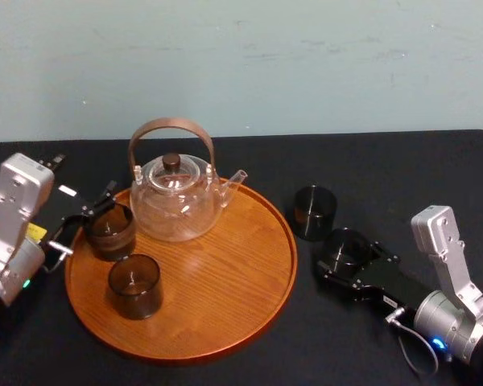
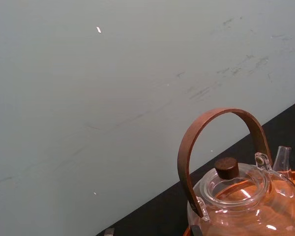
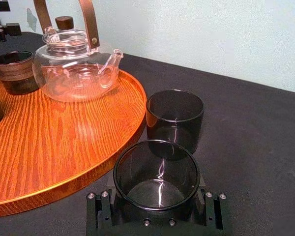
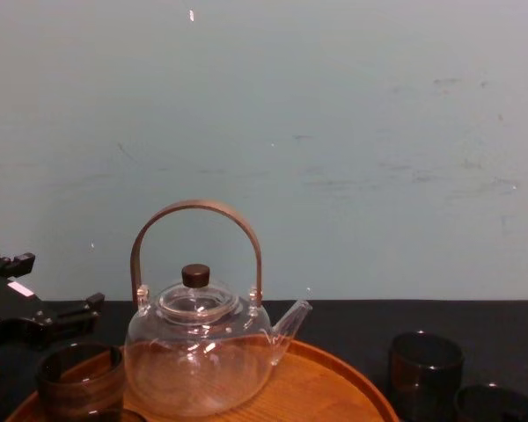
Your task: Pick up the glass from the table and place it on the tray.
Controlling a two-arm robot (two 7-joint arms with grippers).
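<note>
No readable writing; yellow sticker (image 1: 35,233) on left arm, text too small. Right gripper (image 1: 344,251) jaws wide apart, around smoky cylindrical glass (image 3: 156,172), off tray, near its right rim. Second dark glass (image 1: 315,211) just behind it on matte black table (image 1: 402,185). Tray (image 1: 225,322) round, orange wood grain, low rim, holds clear teapot (image 1: 177,201) with curved brown handle, banded glass (image 1: 110,231) and plain dark glass (image 1: 134,285). Left gripper (image 1: 88,219) at tray's left rim by banded glass; grip cannot tell.
</note>
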